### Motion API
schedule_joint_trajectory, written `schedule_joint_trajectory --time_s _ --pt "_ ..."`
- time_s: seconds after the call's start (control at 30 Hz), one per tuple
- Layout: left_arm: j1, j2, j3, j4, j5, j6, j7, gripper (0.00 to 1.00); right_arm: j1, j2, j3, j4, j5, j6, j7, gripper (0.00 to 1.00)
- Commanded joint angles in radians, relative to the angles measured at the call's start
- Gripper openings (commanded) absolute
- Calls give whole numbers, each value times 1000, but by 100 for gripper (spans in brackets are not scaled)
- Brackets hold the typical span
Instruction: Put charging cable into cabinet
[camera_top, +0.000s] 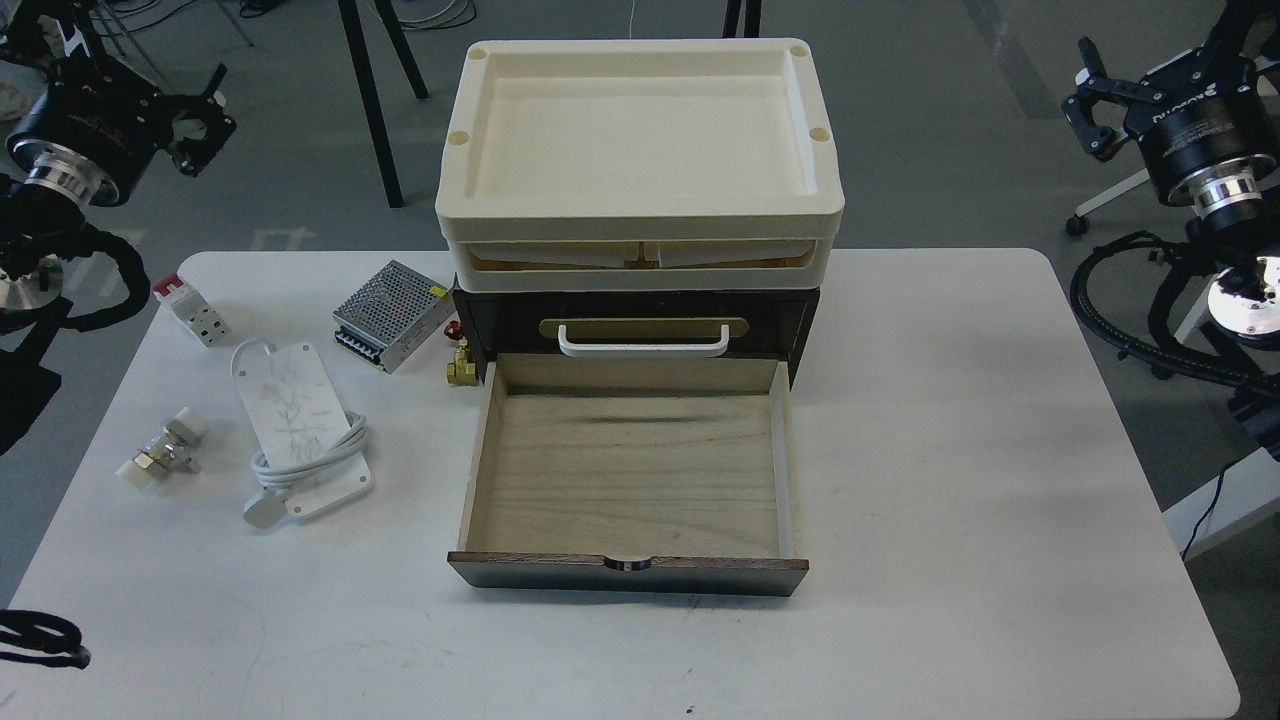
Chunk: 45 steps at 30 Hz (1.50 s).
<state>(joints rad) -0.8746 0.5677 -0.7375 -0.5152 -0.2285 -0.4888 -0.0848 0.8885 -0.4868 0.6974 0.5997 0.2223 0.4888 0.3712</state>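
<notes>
The charging cable (297, 425) lies on the white table, left of the cabinet: a white cord wound round a flat marbled card, with its round puck (262, 511) at the near end. The cabinet (800, 320) is a dark brown box with a white handle (643, 342). Its pale wood-lined drawer (630, 470) is pulled out toward me and holds nothing. A cream tray (640, 150) is stacked on top. My left gripper (212, 120) hangs open above the table's far left, well away from the cable. At the far right my right gripper (1087, 105) is also raised and open, holding nothing.
A perforated silver power-supply box (392, 313) sits behind the cable. A white-and-red block (192, 308) lies at the far left. A small brass valve (165, 450) rests left of the cable. A brass fitting (459, 362) touches the cabinet's left side.
</notes>
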Motion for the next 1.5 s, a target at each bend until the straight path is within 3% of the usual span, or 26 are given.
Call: schedule_joint_trajectory --time_s 0.0,0.1,0.2,0.27,0.4,0.43,0.53,0.73,0.9,1.07,1.17,1.3,1.47 --pt "11 3 -7 1 -3 0 2 100 0 25 10 0 2 0 2 100" --pt "16 11 -8 26 -12 0 13 100 0 23 11 2 2 0 2 100" --pt "16 -2 -25 197 -28 0 -1 100 1 16 13 2 2 0 2 100" --pt "11 -37 -69 230 -46 0 -32 100 1 11 13 2 2 0 2 100" --pt "38 -55 -230 219 -61 0 -240 100 -5 7 14 0 5 0 3 100" --pt "55 -54 -258 199 -63 0 -269 100 -8 2 14 0 9 0 5 100" --pt "101 -2 -306 28 -72 0 -297 99 -26 -16 30 0 11 0 8 100" --pt "223 253 -309 -610 9 0 -300 99 -77 -50 62 3 12 0 8 100" --pt "238 375 -303 -925 523 0 -339 98 -125 -82 96 64 12 0 9 100" --pt "364 492 -292 -1111 1143 0 -349 98 -187 -116 135 132 12 0 11 100" --pt "477 531 -270 -1129 1630 60 -404 98 -207 -124 154 143 12 0 11 100" --pt "575 521 -189 -1065 2140 257 -404 98 -209 -124 160 143 11 0 11 100" --pt "580 502 -77 -929 2410 429 -404 98 -207 -122 165 141 9 0 11 100"
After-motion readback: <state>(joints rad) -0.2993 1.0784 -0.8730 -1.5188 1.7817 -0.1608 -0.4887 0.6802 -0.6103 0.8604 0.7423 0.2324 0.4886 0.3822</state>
